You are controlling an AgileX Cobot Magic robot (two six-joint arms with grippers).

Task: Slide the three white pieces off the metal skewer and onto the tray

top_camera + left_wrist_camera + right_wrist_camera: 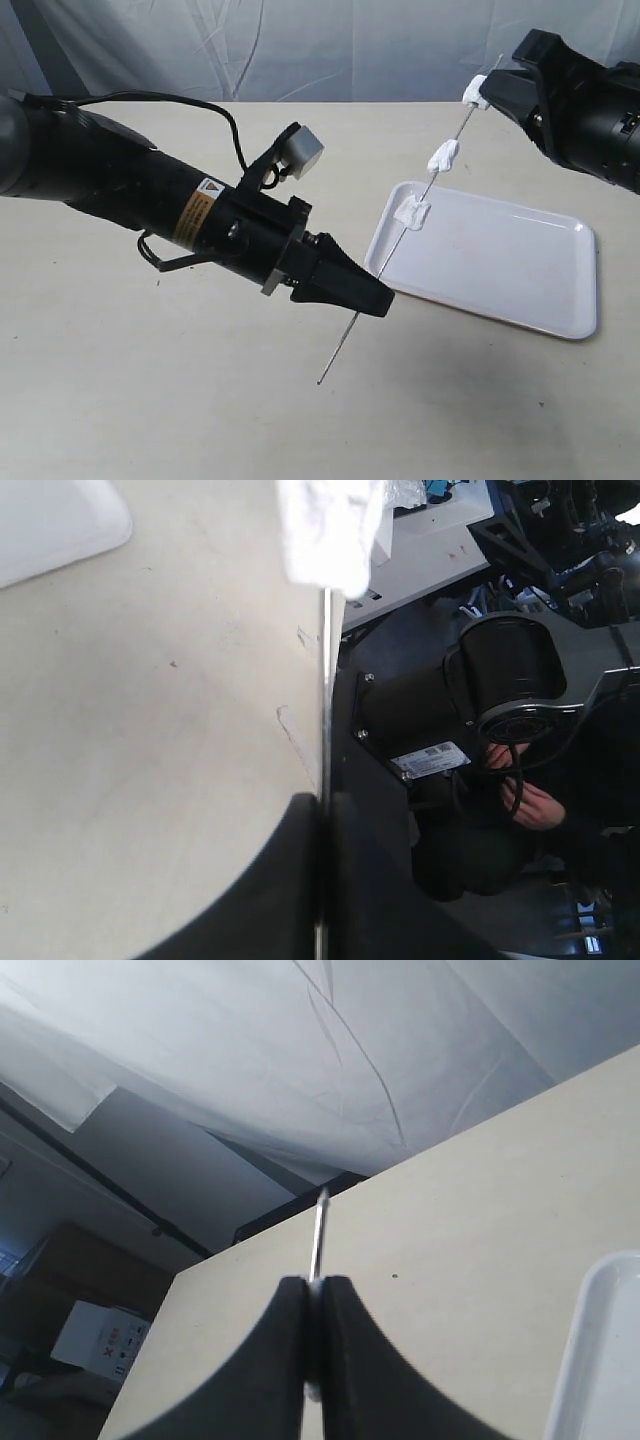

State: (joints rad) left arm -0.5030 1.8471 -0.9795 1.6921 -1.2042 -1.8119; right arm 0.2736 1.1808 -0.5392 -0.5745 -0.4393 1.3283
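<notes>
- Exterior: thin dark grey metal skewer [385, 262] is held tilted in the air. Low end toward the left arm, high end at the right arm.
- Left gripper [372, 297], black, fingers pressed together on the skewer near its low end. The bare tip pokes out below it, above the beige table [150, 400].
- Right gripper [497, 88] pinches the high end.
- Three small white irregular pieces [443, 155] all sit on the rod, spaced apart between the two grippers. Top piece [475, 92] touches the right gripper's tip.
- Lowest piece [412, 212] lines up with the left corner of the flat white rectangular plastic tray [500, 270]. Can't tell if it hangs over the tray or just beside it.
- Tray lies flat on the table, right of centre.
- Left wrist: fingers [280, 880] clamped on the skewer [325, 700]. One white piece [325, 530], blurred, sits further up the rod. A tray corner [50, 520] shows on the table [150, 730].
- Right wrist: fingers [350, 1360] squeezed onto the skewer [320, 1225], a short length sticking out past them. Tray edge [600, 1360] shows on the table [480, 1210].
</notes>
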